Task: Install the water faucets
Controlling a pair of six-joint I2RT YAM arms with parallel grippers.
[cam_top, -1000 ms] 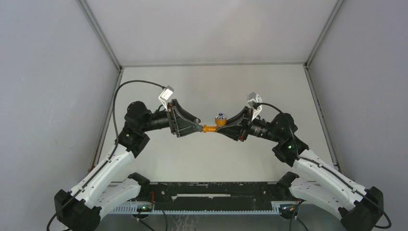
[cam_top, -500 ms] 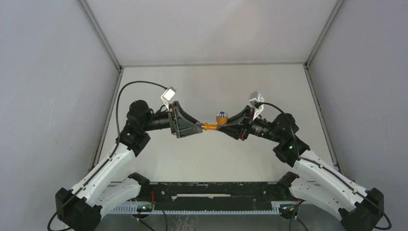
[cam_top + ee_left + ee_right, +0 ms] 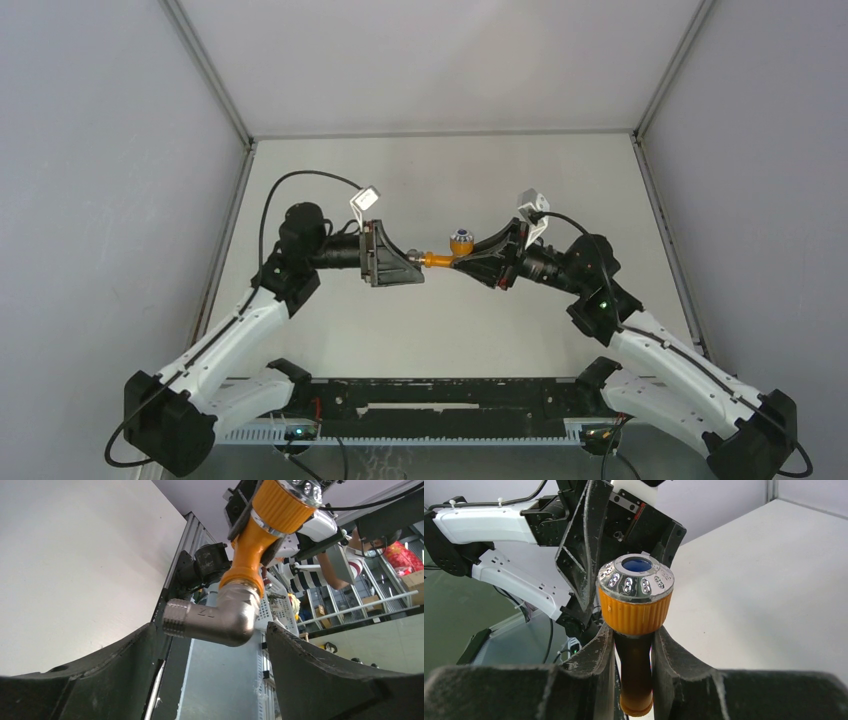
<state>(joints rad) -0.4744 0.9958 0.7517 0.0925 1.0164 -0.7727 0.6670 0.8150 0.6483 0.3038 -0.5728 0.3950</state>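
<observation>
My right gripper (image 3: 464,262) is shut on the dark stem of the orange water faucet (image 3: 636,606), just under its ribbed collar and silvery round cap with a blue centre (image 3: 636,577). In the top view the faucet (image 3: 441,261) hangs in mid-air between the two arms. A grey metal elbow fitting (image 3: 220,622) sits on the faucet's orange spout (image 3: 249,555). My left gripper (image 3: 210,630) is open around that fitting. Its fingers (image 3: 125,670) stand clear on either side, and the threaded end points at the left one. Seen from above, the left gripper (image 3: 416,268) faces the right one.
The light table (image 3: 440,180) lies under both arms, with grey walls on three sides. A black rail (image 3: 440,400) runs along the near edge between the arm bases. In the right wrist view the left arm (image 3: 499,525) fills the background.
The left gripper's jaws have widened off the fitting, and its wrist has rolled and edged down. The right gripper and faucet have hardly moved.
</observation>
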